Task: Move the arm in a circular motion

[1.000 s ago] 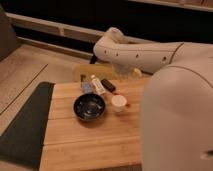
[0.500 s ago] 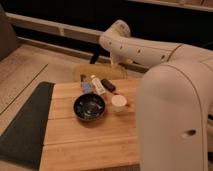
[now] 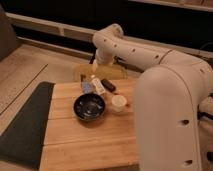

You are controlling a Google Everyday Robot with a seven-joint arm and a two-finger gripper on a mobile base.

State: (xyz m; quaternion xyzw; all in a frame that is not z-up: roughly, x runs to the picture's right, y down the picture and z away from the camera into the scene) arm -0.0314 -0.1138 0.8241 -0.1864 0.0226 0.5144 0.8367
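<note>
**1. Gripper.** The gripper hangs at the arm's far end, pointing down, above the back edge of the table. Only a pale, narrow tip shows below the wrist housing. Open/shut state: cannot tell. Nothing is seen held in it.

**2. Arm.** The arm is off-white w/ small dark screw holes. It enters from the lower-right corner as a very thick rounded segment that fills most of the right side. It runs up and left as a slimmer tube to a bulbous joint near top centre, then bends down to the gripper. The arm's lower segment hides the table's right edge.

**3. Items below the gripper.**
- Olive-yellow tray: at the table's back edge, just under and to the right of the gripper tip.
- Bottle: pale, lying on its side, in front of the tray.
- Small dark object: just beside the bottle, on its right. Type: cannot tell.
- Blue item: just left of the bottle.

**4. Items nearer the camera.**
- Dark bowl: upright, approx. centre of the table.
- White cup: upright, just right of the bowl.

**5. Surroundings.** The table is light wood planks. A dark mat lies on the floor along its left side.
</note>
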